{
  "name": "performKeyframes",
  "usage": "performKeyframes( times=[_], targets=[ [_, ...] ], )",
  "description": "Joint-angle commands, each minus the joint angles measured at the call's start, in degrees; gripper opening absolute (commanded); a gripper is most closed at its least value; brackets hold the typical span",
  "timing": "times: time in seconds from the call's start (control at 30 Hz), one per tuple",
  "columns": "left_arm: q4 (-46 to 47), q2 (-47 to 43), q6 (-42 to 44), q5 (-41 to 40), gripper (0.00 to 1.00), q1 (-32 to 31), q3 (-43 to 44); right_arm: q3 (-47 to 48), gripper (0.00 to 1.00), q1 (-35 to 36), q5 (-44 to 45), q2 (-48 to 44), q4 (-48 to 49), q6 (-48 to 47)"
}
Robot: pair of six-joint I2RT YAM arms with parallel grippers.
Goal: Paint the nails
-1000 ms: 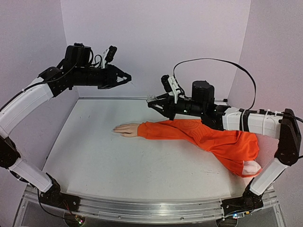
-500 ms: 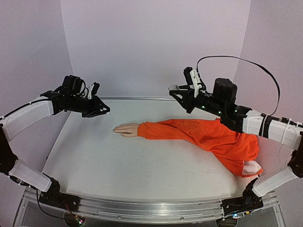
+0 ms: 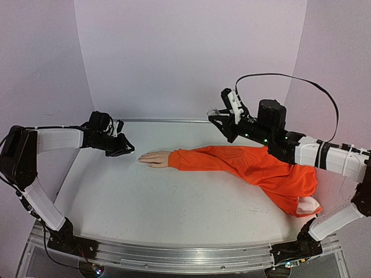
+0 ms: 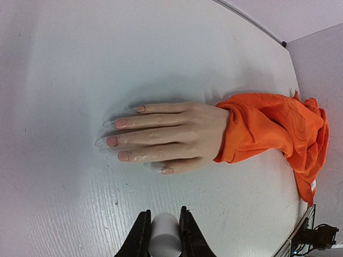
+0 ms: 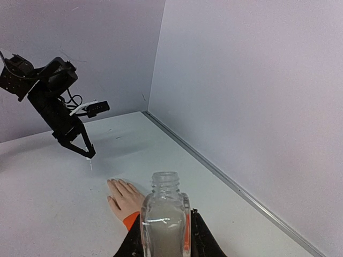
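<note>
Left pincer (image 4: 163, 217) clamps the white applicator (image 4: 164, 238) near the mannequin hand (image 4: 177, 136). Right pincer (image 5: 165, 230) grips the open bottle (image 5: 165, 203). The nails (image 4: 120, 140) look unpainted.

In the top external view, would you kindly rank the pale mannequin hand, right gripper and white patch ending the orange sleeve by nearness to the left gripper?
Left gripper grips a white cylinder.
1. Pale mannequin hand, right of it.
2. Right gripper, far centre, holding a clear glass bottle.
3. White patch, near right.
</note>
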Motion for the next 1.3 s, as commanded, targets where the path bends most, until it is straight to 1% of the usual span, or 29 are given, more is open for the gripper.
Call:
performKeyframes(
  times=[0.0,0.47,0.87,0.97,1.27],
  targets=[
    [7.4,3.7,0.0,-0.2,0.0,0.8,1.8,1.8,0.0,0.0,0.5,1.4,3.1,-1.0],
    [10.0,9.3,2.2,-1.9,0.0,2.5,3.1,2.3,0.0,-2.3,-1.7,3.7,3.6,-0.4],
    [12.7,11.9,1.9,0.3,0.0,3.3,3.6,2.0,0.0,-2.8,-2.2,4.1,3.7,-0.2],
    [14.8,12.9,1.7,0.9,0.0,3.4,3.8,2.0,0.0,-2.9,-2.3,4.1,3.8,-0.2],
    [15.8,14.1,1.4,2.3,0.0,3.7,4.1,2.2,0.0,-3.0,-2.7,4.5,3.7,0.0]
  ],
)
